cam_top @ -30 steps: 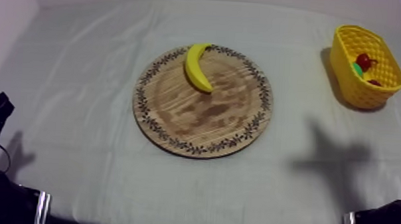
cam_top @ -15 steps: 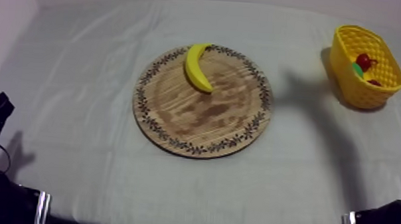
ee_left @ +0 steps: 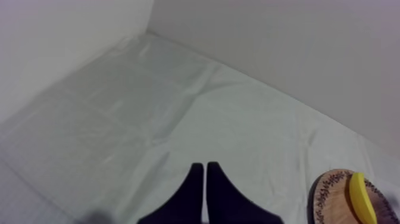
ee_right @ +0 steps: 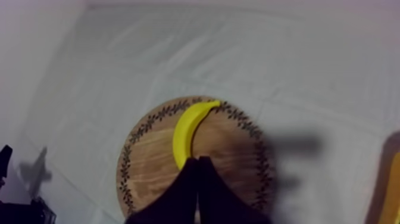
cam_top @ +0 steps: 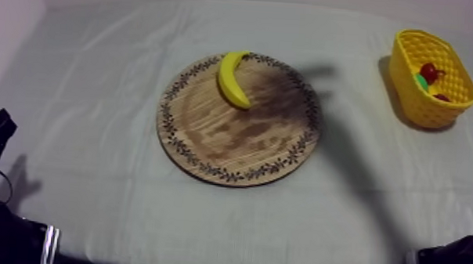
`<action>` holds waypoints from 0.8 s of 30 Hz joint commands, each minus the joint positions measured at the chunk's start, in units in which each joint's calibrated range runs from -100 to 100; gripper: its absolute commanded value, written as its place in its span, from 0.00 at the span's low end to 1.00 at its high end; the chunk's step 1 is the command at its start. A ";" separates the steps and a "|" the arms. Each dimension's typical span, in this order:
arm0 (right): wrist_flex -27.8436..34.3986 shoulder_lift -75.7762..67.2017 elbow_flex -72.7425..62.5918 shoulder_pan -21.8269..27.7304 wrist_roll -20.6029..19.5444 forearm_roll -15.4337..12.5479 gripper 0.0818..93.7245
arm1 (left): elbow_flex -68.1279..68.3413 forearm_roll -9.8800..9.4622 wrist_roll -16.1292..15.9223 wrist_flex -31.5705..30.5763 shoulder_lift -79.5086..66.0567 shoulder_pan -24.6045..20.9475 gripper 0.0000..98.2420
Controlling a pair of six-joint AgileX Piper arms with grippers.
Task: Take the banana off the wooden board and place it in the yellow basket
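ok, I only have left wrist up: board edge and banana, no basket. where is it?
Observer: The yellow basket stands off to the robot's right, apart from the wooden board.
Operator: empty?
Observer: No, a small red fruit lies in it.
Operator: and the right arm?
Observer: The right gripper is over the board, jaws shut on nothing, tips well above the banana. They do not touch it.
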 commanded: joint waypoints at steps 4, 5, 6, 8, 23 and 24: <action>-1.34 2.80 1.02 -5.43 -5.36 5.23 0.00 | 0.00 0.02 -0.01 0.00 0.04 -0.02 0.00; -1.42 3.39 0.92 -6.23 -6.39 6.23 0.01 | 0.00 0.02 -0.01 0.00 0.04 -0.02 0.00; -1.35 3.98 0.62 -6.95 -7.43 7.17 0.01 | 0.00 0.02 -0.01 0.00 0.04 -0.02 0.00; -1.16 5.20 -0.34 -8.16 -9.52 8.95 0.01 | 0.00 0.02 -0.01 0.00 0.04 -0.02 0.00; 13.09 19.58 -21.40 -10.98 -24.69 21.17 0.02 | 0.00 0.02 -0.01 0.00 0.04 -0.02 0.00; 13.43 20.38 -22.18 -11.05 -25.01 21.46 0.02 | 0.00 0.02 -0.01 0.00 0.04 -0.02 0.00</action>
